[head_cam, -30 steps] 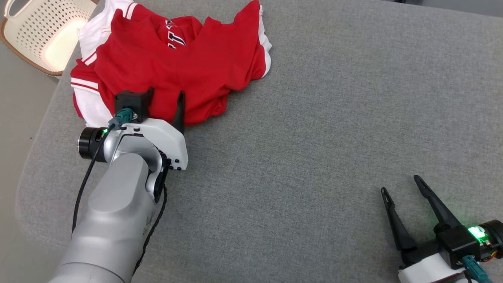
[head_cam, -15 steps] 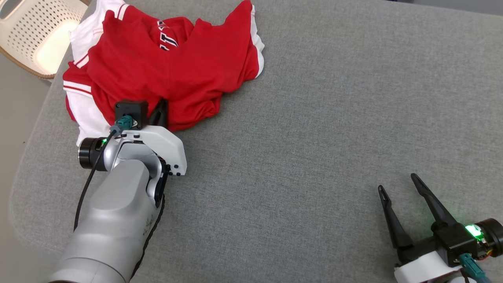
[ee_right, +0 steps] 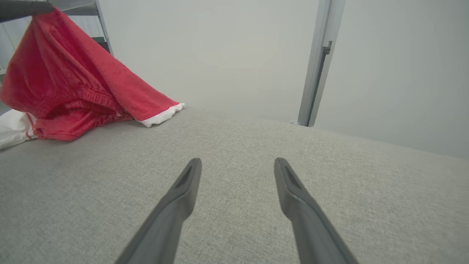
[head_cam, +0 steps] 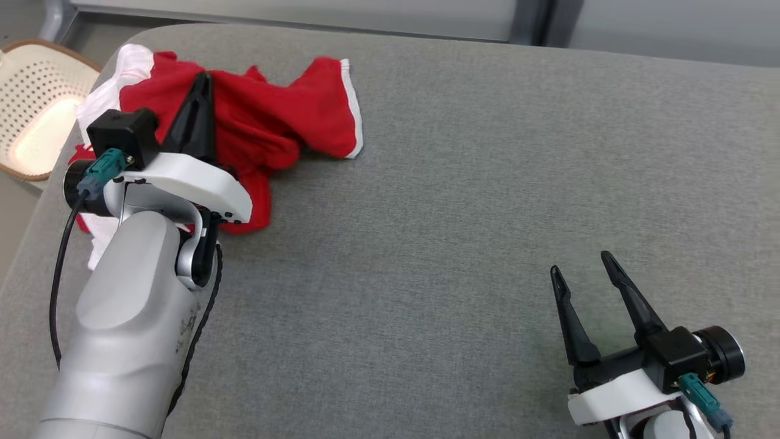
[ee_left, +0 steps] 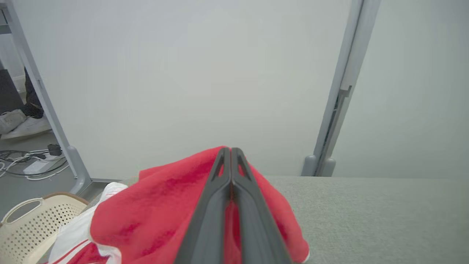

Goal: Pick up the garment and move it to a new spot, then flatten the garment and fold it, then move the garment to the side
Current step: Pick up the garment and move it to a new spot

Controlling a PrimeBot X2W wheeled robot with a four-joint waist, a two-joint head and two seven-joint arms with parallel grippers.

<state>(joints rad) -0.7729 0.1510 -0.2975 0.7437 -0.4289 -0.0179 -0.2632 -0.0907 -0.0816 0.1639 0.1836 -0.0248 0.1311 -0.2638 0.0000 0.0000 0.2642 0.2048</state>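
Wide shot first: a pale wall panel point(ee_left: 183, 73) with a grey upright post point(ee_left: 340, 95) stands behind the big grey fabric-topped bench point(head_cam: 463, 183), whose rounded far left corner is in the head view. The head camera has shifted since a second ago, so the bench's far edge now shows.

And there is the red-and-white garment point(head_cam: 268, 116), bunched at that far left corner. Part of it is pulled up into a peak and the rest trails on the bench, its white-trimmed hem point(head_cam: 352, 110) lying flat. A second ago it lay spread, with dark lettering showing near the collar. That lettering is folded out of sight now, and nothing on it can be read.

The pale left forearm point(head_cam: 128, 317) reaches up from the lower left. A cream perforated basket point(head_cam: 30, 103) sits on the floor off the bench's left edge.

The left claw point(head_cam: 202, 82) stood wide over the garment's near edge a second ago. Now it is clamped tight on the garment, fingers pressed together with red cloth on both sides. The right claw point(head_cam: 581, 263) is unchanged, spread wide over bare bench at the lower right and holding nothing.

Small stuff: cables point(ee_left: 22, 161) lie on the floor past the post.
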